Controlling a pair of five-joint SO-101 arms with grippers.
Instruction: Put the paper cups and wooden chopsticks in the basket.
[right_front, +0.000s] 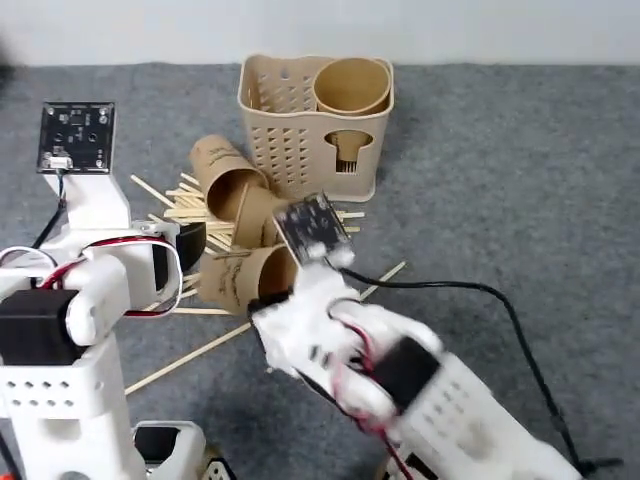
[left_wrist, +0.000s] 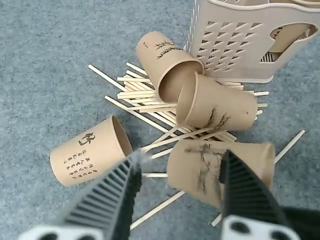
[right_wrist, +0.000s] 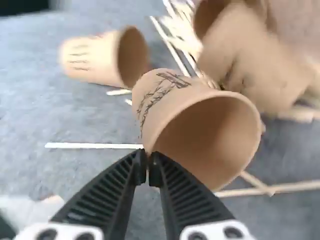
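Note:
The beige slotted basket (right_front: 290, 150) stands at the back of the grey carpet with one paper cup (right_front: 352, 85) upright inside it. In front of it several paper cups lie on their sides over a scatter of wooden chopsticks (right_front: 180, 205). My right gripper (right_wrist: 148, 159) is shut on the rim of the nearest cup (right_wrist: 200, 120), the one with a tree drawing (right_front: 240, 275). My left gripper (left_wrist: 179, 175) hangs open above the pile, over that same cup (left_wrist: 215, 167) and beside a printed cup (left_wrist: 90, 155). Two more cups (left_wrist: 167, 62) (left_wrist: 220, 105) lie against the basket (left_wrist: 235, 45).
Loose chopsticks (left_wrist: 145, 95) spread out toward the front left of the carpet, one long stick (right_front: 185, 360) near the left arm's base. A black cable (right_front: 500, 300) trails from the right arm across the carpet on the right.

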